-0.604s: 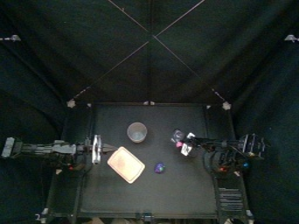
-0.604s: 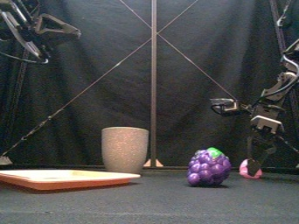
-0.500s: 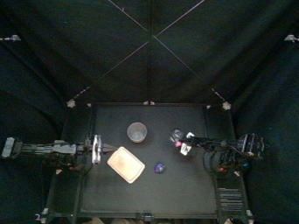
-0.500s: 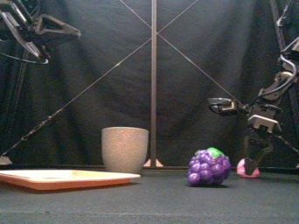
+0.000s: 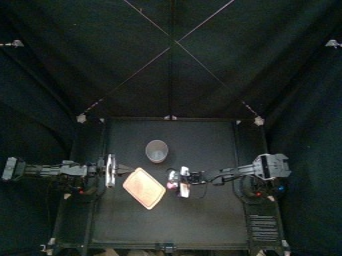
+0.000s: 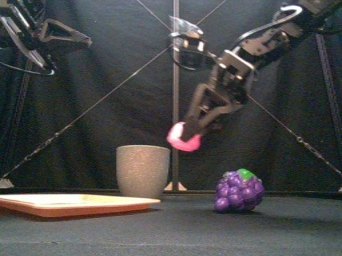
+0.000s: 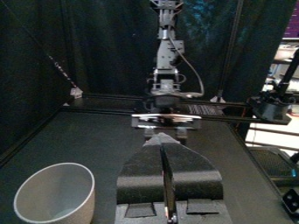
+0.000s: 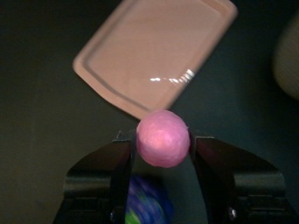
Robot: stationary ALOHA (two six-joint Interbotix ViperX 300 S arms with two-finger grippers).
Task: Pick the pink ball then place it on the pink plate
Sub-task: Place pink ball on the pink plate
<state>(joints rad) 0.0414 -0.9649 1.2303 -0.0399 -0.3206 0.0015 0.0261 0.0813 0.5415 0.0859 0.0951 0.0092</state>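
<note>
Pink ball (image 6: 183,141) now lifted, clamped in right fingers (image 6: 203,110), high between grey cup (image 6: 143,170) and grapes (image 6: 239,190); left fingers (image 7: 146,171) together

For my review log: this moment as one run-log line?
right hand: shut on pink ball, aloft beside pink plate | left hand: shut, parked left | placement: pending

Black worktop (image 5: 201,225) laid across the lower half of the top view, black back curtain (image 5: 67,50) hung across the upper half, side curtains (image 5: 34,150) draped at both edges.
</note>
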